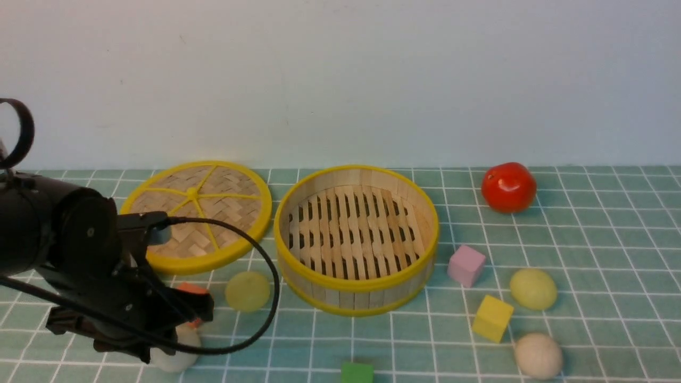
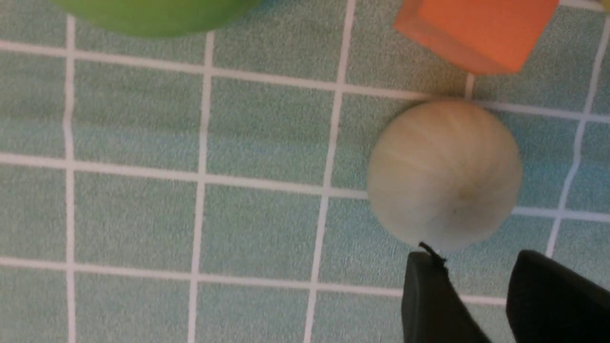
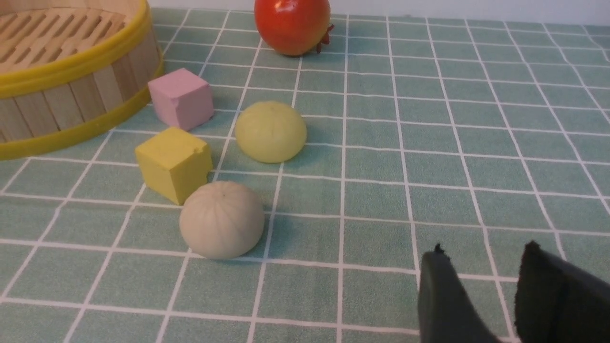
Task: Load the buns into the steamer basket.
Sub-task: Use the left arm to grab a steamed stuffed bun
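Buns (image 1: 533, 289) are all on the table (image 1: 612, 255) outside the steamer basket (image 1: 356, 295); the off-white bun (image 2: 443, 174) is hovered over by L jaws, parted & empty like R jaws, so lowering + closing is req'd.

I see a gridded cloth (image 1: 612, 239) carrying basket (image 1: 356, 300), lid (image 1: 223, 191), 4 buns (image 1: 247, 291) (image 1: 533, 289) (image 1: 538, 355) (image 1: 181, 360), 4 cubes (image 1: 466, 265) (image 1: 492, 318) (image 1: 357, 373) (image 1: 190, 289), 1 red fruit (image 1: 508, 186), 1 apple (image 2: 152, 16).

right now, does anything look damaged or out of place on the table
The yellow cube has a chipped top corner in the right wrist view. Otherwise nothing stands out: the steamer basket sits upright, nothing spilled.
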`<move>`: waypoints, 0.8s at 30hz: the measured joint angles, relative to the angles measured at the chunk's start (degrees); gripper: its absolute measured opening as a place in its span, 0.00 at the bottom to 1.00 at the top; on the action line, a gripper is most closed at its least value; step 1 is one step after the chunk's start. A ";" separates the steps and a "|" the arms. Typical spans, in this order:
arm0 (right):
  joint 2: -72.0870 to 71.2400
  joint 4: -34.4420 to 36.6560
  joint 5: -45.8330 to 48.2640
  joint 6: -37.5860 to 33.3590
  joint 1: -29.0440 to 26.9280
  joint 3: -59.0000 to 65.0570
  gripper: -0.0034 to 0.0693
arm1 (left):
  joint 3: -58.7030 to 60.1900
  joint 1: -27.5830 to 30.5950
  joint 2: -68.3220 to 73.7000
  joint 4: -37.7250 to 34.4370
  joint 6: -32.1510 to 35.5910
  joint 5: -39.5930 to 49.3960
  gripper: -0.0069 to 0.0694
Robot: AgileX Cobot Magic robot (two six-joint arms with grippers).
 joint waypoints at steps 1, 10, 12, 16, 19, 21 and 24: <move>0.00 0.00 0.00 0.00 0.00 0.00 0.38 | -0.16 0.00 0.12 0.00 0.13 0.00 0.40; 0.00 0.00 0.00 0.00 0.00 0.00 0.38 | -6.39 -0.07 6.44 1.20 1.18 1.61 0.40; 0.00 0.00 0.00 0.00 0.00 0.00 0.38 | -6.49 -0.11 7.93 1.26 1.18 1.65 0.40; 0.00 0.00 0.00 0.00 0.00 0.00 0.38 | -6.49 -0.11 10.31 1.26 1.18 1.34 0.40; 0.00 0.00 0.00 0.00 0.00 0.00 0.38 | -6.49 -0.11 10.52 1.30 1.18 0.82 0.40; 0.00 0.00 0.00 0.00 0.00 0.00 0.38 | -6.61 -0.11 10.52 1.24 1.18 0.82 0.35; 0.00 0.00 0.00 0.00 0.00 0.00 0.38 | -6.61 -0.11 10.52 0.77 1.18 1.40 0.24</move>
